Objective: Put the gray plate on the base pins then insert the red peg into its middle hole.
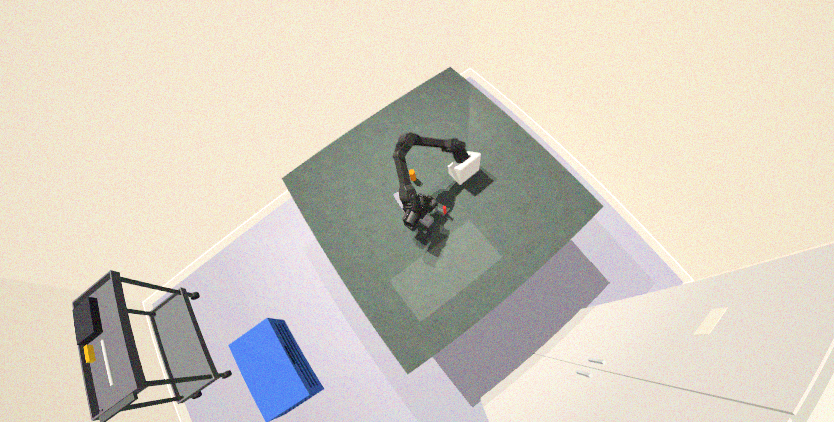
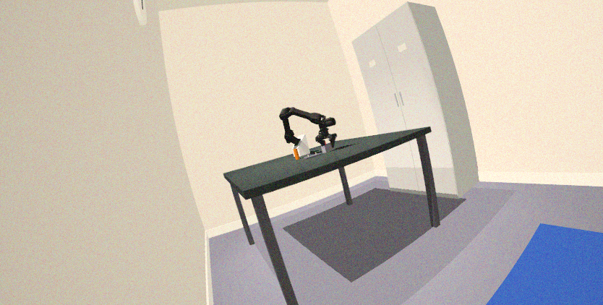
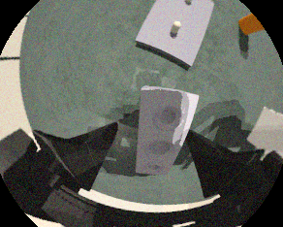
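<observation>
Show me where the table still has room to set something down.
Free: the wide stretch of dark green table top beyond the white box, and the pale patch toward the near edge. Crowded: around the open end effector, gray plate and pinned base.

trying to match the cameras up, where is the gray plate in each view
Top: gray plate just below centre, mostly hidden under the arm's wrist.
Exterior: pale block on the table beneath the open pincer.
Wrist: centre, plate between the pincer's fingers.
Shared landmark: the orange block.
</observation>
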